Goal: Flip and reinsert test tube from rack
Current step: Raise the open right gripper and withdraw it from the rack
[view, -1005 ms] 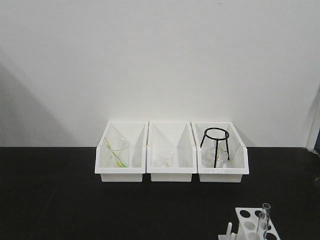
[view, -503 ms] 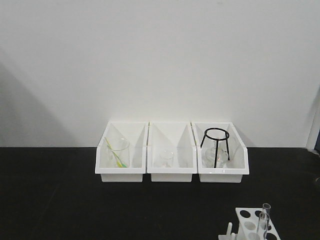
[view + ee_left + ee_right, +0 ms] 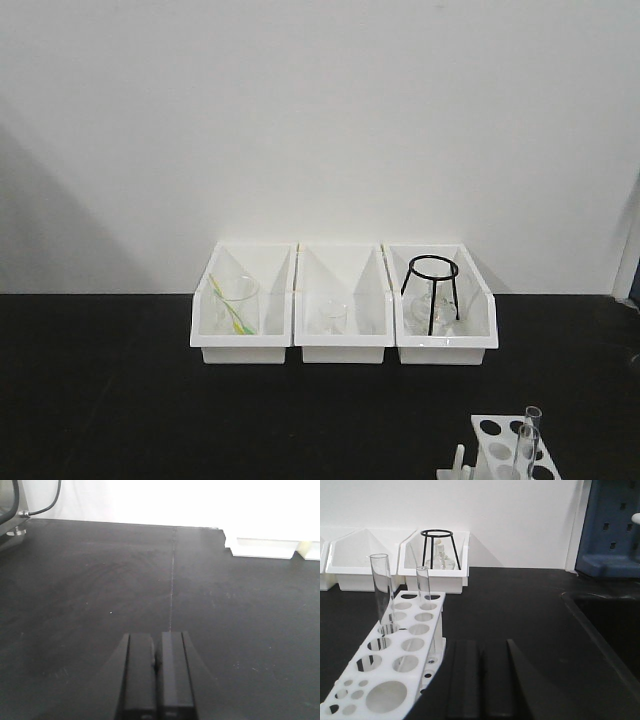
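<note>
The rack (image 3: 395, 650) stands at the lower left of the right wrist view, on the black desk (image 3: 225, 610), with two clear tubes upright in its holes: a taller tube (image 3: 382, 592) to the left and a shorter one (image 3: 423, 587) just right of it. The right fingers (image 3: 481, 680) are clenched, empty, beside the rack's right edge. The left fingers (image 3: 156, 675) are clenched over bare desk. Three white bins (image 3: 343, 305) line the wall.
</note>
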### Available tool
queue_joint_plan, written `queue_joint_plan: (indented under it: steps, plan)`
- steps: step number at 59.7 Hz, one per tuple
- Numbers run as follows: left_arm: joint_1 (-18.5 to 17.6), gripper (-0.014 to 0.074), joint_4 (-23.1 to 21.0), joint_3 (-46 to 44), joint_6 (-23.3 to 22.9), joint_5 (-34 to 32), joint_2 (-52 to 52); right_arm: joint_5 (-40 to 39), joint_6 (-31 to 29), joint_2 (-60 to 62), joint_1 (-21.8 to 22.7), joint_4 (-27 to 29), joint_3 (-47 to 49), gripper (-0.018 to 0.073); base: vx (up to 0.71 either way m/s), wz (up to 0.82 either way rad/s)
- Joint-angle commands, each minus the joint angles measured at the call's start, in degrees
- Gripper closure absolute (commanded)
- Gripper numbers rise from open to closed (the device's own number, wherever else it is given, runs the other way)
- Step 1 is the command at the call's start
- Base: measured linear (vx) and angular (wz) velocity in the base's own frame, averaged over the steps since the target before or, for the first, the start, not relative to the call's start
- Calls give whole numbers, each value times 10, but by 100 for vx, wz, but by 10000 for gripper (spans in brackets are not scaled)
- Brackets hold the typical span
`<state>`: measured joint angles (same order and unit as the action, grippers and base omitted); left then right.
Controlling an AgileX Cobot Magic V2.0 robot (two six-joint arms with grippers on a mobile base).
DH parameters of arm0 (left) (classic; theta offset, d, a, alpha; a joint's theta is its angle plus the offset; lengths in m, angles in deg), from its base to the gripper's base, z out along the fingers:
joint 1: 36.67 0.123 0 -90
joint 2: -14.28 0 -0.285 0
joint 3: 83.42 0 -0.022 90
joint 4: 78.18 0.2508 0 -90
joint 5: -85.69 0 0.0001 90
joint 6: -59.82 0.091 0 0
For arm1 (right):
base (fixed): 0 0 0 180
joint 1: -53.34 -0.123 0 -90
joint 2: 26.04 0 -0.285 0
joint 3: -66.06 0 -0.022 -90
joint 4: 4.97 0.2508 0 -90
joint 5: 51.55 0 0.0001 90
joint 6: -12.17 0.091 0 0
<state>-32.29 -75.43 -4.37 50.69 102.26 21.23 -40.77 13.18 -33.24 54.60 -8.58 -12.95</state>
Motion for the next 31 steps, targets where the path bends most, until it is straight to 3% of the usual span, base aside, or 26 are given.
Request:
queue_joint_plan:
  steps: [1,31]
  plan:
    - [-4,603,-3,0,0,-50,-6,-43,-4,6,2,-1,0,571,0,0]
    - [-4,603,-3,0,0,-50,-6,-43,-4,6,2,-1,0,571,0,0]
